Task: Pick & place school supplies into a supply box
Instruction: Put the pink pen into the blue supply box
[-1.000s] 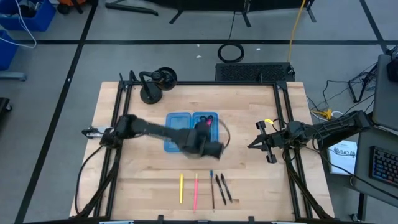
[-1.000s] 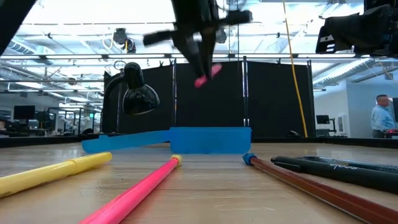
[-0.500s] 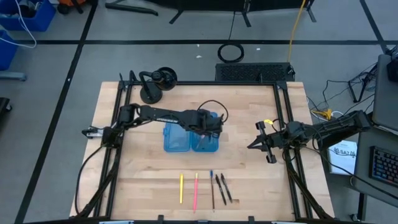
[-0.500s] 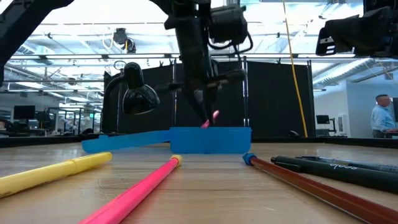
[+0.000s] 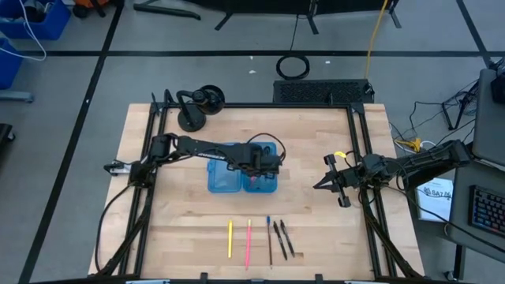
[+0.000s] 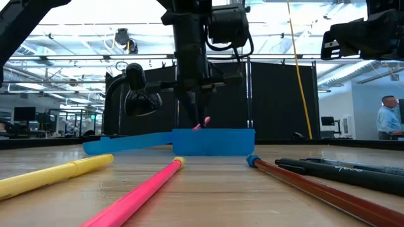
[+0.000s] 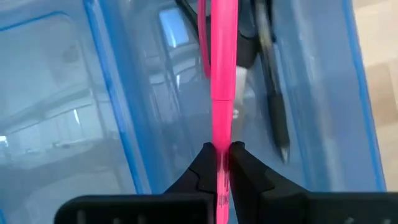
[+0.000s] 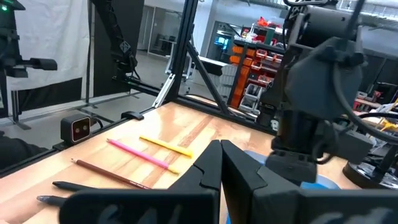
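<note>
The translucent blue supply box [image 5: 226, 175] lies open on the table's middle, its two halves side by side; it also shows in the low view [image 6: 214, 142]. My left gripper [image 5: 257, 164] stands over its right half [image 7: 323, 93], shut on a pink pen [image 7: 222, 74]. A black pen [image 7: 273, 115] lies in that half. A yellow pen [image 5: 230, 238], a pink pen [image 5: 248, 243], a blue-tipped pencil [image 5: 268, 240] and two black pens [image 5: 283, 238] lie near the front edge. My right gripper [image 5: 319, 184] waits shut at the right. I cannot make out the scissors. My left gripper pinches the pink pen near one end [image 7: 222, 163] between its two fingertips [image 7: 244, 169]. The fingers come from above, pointing down. The pen reaches out ahead of the fingers, tilted, its free end [image 6: 201, 124] at the box's rim height over the right half.
A black round-based stand [image 5: 196, 107] stands at the far left corner of the table. Black rails run along the table's left and right sides. Bare wood lies between the box and the row of pens.
My left gripper has gone down over the box's right half, so the pink pen's free end has dropped from well above the box to its rim.
</note>
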Motion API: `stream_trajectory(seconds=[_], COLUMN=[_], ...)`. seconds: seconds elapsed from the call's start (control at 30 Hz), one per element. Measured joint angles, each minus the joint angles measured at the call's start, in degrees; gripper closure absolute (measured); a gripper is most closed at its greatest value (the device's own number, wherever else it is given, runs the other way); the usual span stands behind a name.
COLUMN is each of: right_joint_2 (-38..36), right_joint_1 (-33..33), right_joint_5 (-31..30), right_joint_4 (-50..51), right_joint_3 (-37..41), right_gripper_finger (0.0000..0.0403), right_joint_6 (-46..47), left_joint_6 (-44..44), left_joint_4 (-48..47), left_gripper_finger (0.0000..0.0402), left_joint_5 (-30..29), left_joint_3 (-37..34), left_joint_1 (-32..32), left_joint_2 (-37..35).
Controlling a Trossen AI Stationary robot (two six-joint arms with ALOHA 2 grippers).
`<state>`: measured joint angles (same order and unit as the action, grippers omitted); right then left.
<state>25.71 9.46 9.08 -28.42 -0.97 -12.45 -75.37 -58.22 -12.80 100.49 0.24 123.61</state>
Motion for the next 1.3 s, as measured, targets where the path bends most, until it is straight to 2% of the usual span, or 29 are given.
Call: stream_trajectory(seconds=[0.4,0.77,1.1,1.3], right_joint_2=[0.02,0.0,0.0,0.0], right_joint_1=[0.02,0.0,0.0,0.01], right_joint_5=[0.0,0.0,-0.01,0.0], right_joint_4=[0.0,-0.57,-0.61,-0.46], right_joint_3=[0.0,0.0,0.0,0.0], right_gripper_finger=[0.0403,0.0403,0.0403,0.0403], right_joint_6=[-0.14,-1.09,-3.67,-3.28], left_joint_6=[1.41,-2.36,-1.62,-1.63], left_joint_4=[-0.14,-0.01,2.61,2.83], left_gripper_finger=[0.0382,0.0381,0.0341,0.0314], left_joint_5=[2.71,5.51,3.56,4.47], left_joint_3=[-0.17,-6.53,-7.8,-7.8], left_joint_1=[2.46,2.31,2.37,2.37], left_joint_2=[0.0,0.0,0.0,0.0])
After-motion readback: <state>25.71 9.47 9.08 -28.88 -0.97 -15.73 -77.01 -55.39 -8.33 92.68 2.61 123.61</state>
